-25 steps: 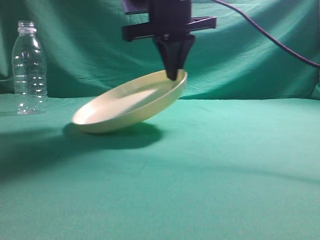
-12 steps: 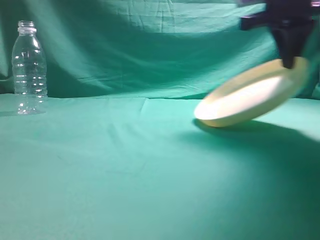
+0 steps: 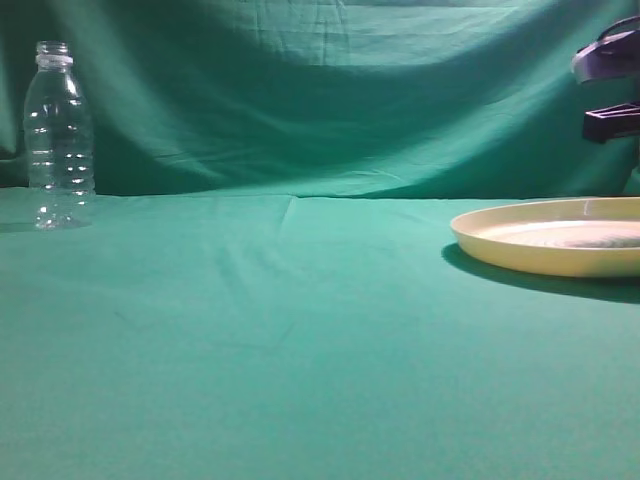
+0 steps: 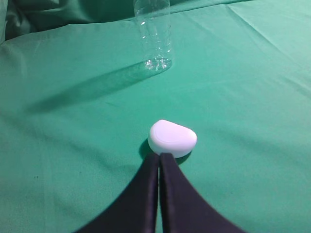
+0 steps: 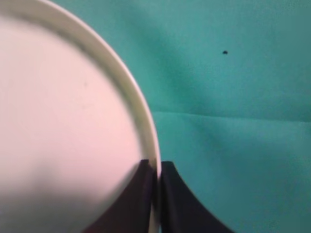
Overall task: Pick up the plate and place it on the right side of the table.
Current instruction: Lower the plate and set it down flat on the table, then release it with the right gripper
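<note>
The pale cream-yellow plate (image 3: 548, 245) lies flat on the teal-green table (image 3: 300, 340) at the right edge of the exterior view, partly cut off by the frame. In the right wrist view the plate (image 5: 63, 121) fills the left side, and my right gripper (image 5: 156, 167) is shut on its rim, one finger inside and one outside. Only part of the right arm (image 3: 610, 60) shows in the exterior view, above the plate. My left gripper (image 4: 159, 156) is shut and empty, low over the cloth.
A clear plastic bottle (image 3: 58, 135) stands uncapped at the far left by the green backdrop; it also shows in the left wrist view (image 4: 154, 34). A rounded white object (image 4: 172, 138) lies on the cloth just beyond the left fingertips.
The plate, held tilted near the middle, has been carried to the right and lowered; it now lies flat on the table at the right edge.
</note>
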